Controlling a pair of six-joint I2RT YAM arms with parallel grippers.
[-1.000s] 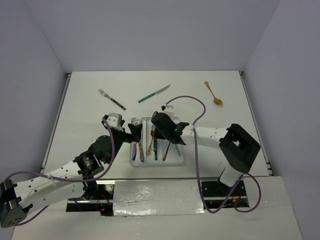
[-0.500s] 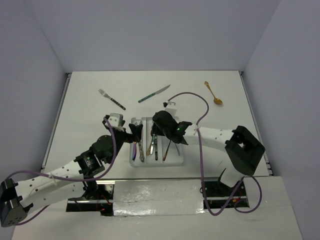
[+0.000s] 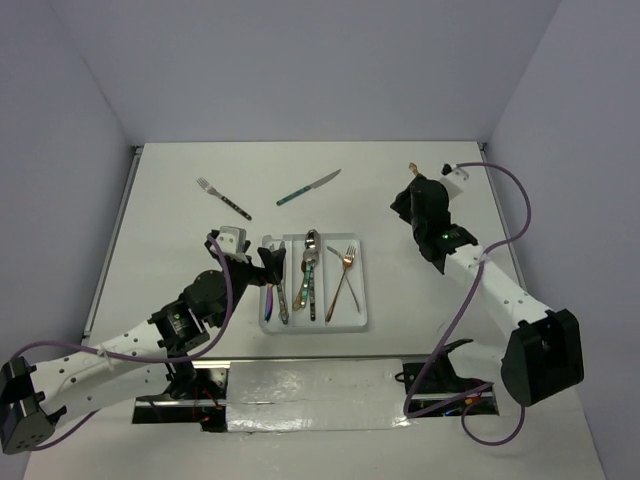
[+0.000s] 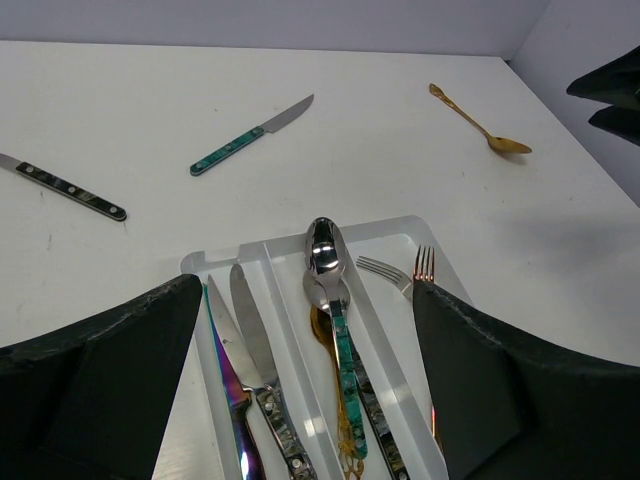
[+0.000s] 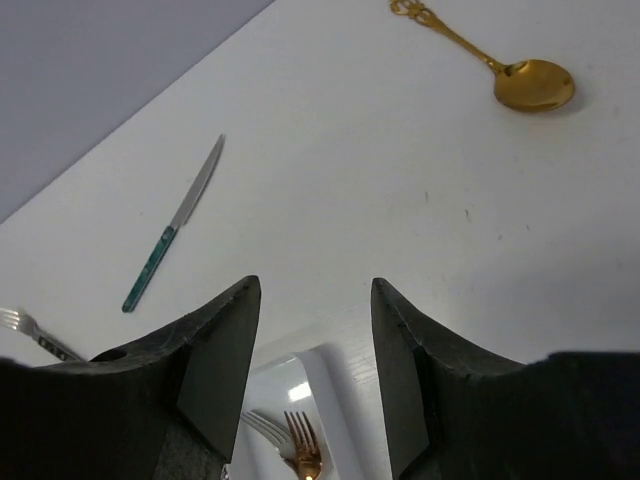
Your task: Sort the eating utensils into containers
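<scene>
The left hand [image 4: 308, 290] gapes wide and empty over the white tray [image 3: 356, 303], which holds the sorted utensils [image 4: 330, 255]. The right hand [image 5: 315, 290], also open and empty, hovers near the gold spoon [image 5: 530, 85] on the bench [image 3: 180, 240], at 2 o'clock from the tray. The teal knife [image 3: 308, 187] lies at 12 o'clock and the fork [image 3: 223, 198] at 10.

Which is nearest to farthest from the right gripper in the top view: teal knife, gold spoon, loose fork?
1. gold spoon, just beyond the right gripper, far right.
2. teal knife, far centre.
3. loose fork, far left.
</scene>
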